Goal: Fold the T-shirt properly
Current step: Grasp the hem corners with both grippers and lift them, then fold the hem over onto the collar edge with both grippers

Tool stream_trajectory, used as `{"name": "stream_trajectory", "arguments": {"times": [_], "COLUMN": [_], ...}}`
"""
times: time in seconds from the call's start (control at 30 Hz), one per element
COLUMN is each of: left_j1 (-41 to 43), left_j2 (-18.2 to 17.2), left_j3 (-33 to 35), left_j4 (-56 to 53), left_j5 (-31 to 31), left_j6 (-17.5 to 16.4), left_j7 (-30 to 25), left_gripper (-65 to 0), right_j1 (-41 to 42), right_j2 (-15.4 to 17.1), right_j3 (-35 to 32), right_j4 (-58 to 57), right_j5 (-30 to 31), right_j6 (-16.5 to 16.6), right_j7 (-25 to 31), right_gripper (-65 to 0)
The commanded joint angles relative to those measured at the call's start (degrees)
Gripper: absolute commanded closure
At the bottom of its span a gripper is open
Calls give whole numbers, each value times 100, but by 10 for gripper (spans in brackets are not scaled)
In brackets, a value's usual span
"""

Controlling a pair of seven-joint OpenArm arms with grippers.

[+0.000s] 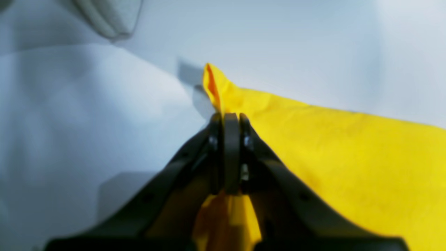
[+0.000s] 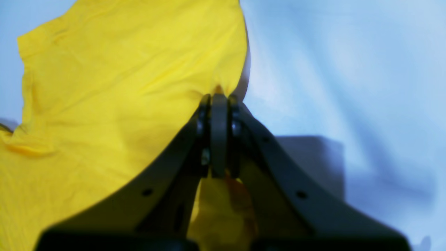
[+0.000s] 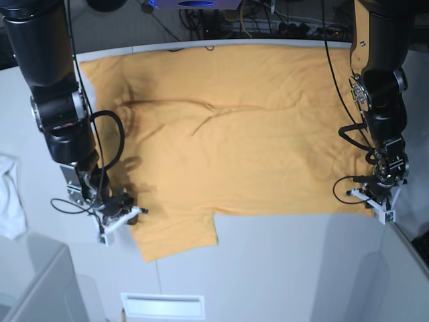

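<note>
The large plain orange cotton T-shirt (image 3: 234,141) lies spread across the pale grey bench (image 3: 281,268), one sleeve (image 3: 175,236) sticking out toward me. My right hand (image 2: 218,99) is pressed together on a bunched bit of cloth beside that sleeve, and my left hand (image 1: 231,118) pinches the opposite edge. I hold both ends so the near edge lifts evenly for a fold. A small white cloth (image 3: 10,198) sits well apart.
</note>
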Motion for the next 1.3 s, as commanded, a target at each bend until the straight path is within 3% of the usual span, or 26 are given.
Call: {"name": "stream_trajectory", "arguments": {"times": [0.0,0.17,0.3,0.43,0.6,0.83,1.03,1.27], "left_j1": [-29,349,789,1052,1246,1298,1676,2292], "left_j2": [-94,-59,-103,-112,-103,-76,-76,-68], "left_j3": [3,-23,-14,21,-14,-23,-23,-32], "left_j4": [140,1221,2162,2716,3261,4193,5028,6188], "left_j5": [126,20,-710,-1158,-1255,-1255,-1255,-1263], "left_j6": [53,53,44,44,36,36,36,36], "left_j7": [381,1014,1409,1656,1743,2394,2886,3502], "left_gripper": [0,0,0,0,0,0,0,0], "right_j1": [139,121,112,112,95,-292,-828,-1699], "right_j2": [54,98,265,300,432,634,731,757], "right_j3": [3,-6,64,644,715,759,2200,2877], "right_j4": [31,594,726,726,1016,2370,3249,4664], "right_j5": [-50,-59,-50,-94,-59,-50,-103,-103], "right_j6": [-31,-31,-31,-31,-31,-40,-40,-40], "right_j7": [-159,-203,-414,-449,-819,-1320,-2375,-3087], "right_gripper": [0,0,0,0,0,0,0,0]}}
